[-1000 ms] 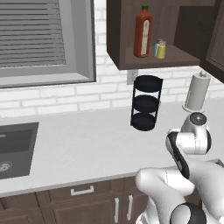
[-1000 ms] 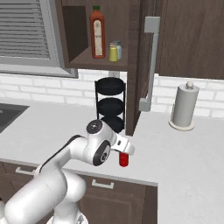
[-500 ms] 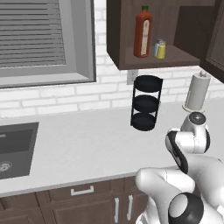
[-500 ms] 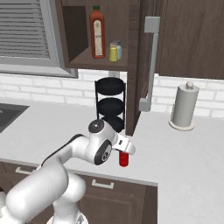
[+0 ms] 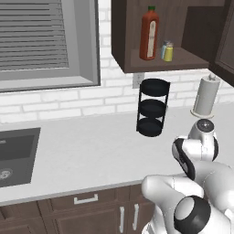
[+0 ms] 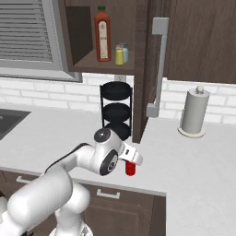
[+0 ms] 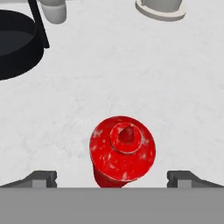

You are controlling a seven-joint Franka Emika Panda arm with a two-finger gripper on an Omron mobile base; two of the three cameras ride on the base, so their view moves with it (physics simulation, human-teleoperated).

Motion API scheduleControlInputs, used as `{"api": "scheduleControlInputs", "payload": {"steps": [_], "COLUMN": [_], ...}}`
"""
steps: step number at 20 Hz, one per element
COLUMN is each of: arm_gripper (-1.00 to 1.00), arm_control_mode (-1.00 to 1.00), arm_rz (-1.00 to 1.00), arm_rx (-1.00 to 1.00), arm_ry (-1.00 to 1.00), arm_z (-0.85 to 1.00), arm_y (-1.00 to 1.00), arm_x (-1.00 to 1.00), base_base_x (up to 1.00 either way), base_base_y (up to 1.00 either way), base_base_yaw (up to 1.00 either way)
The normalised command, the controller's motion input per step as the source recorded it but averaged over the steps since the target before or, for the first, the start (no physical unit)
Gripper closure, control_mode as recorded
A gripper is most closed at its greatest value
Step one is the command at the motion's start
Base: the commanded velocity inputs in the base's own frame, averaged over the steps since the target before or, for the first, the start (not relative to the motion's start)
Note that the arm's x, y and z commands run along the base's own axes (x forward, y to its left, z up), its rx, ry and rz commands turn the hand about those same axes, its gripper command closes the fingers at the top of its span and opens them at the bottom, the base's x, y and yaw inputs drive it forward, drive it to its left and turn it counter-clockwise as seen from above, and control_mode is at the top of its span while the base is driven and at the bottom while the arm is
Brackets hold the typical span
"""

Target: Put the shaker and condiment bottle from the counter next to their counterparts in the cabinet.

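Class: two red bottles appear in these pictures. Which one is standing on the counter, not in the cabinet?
The small bright red condiment bottle, standing on the counter below the open gripper. The tall orange-red bottle with a green cap stands on the cabinet shelf.

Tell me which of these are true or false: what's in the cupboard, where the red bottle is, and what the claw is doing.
1. The small red bottle stands on the counter. True.
2. The gripper is clamped on the red bottle. False: its jaws stand wide open, one either side of it.
3. The yellow-green shaker sits in the cabinet beside the pale blue shaker. True.
4. The tall orange-red bottle lies on its side. False: it stands upright.
5. The paper towel roll is inside the cabinet. False: it stands on the counter.
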Motion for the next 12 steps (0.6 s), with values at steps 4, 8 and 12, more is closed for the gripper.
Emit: {"api": "scheduleControlInputs", "payload": {"steps": [4, 8, 12], "arm_gripper": [-1.0, -1.0, 1.0], "arm_control_mode": [-1.0, -1.0, -1.0], "arm_rz": [0.0, 0.0, 0.0], "arm_rx": [0.0, 0.0, 0.0], "arm_ry": [0.0, 0.0, 0.0], "arm_z": [-0.14, -0.14, -0.15], "arm_y": [-0.06, -0.14, -0.06], "arm_x": [0.08, 0.02, 0.0], "base_base_x": [0.0, 0.0, 0.0], "base_base_y": [0.0, 0.0, 0.0], "base_base_yaw": [0.0, 0.0, 0.0]}}
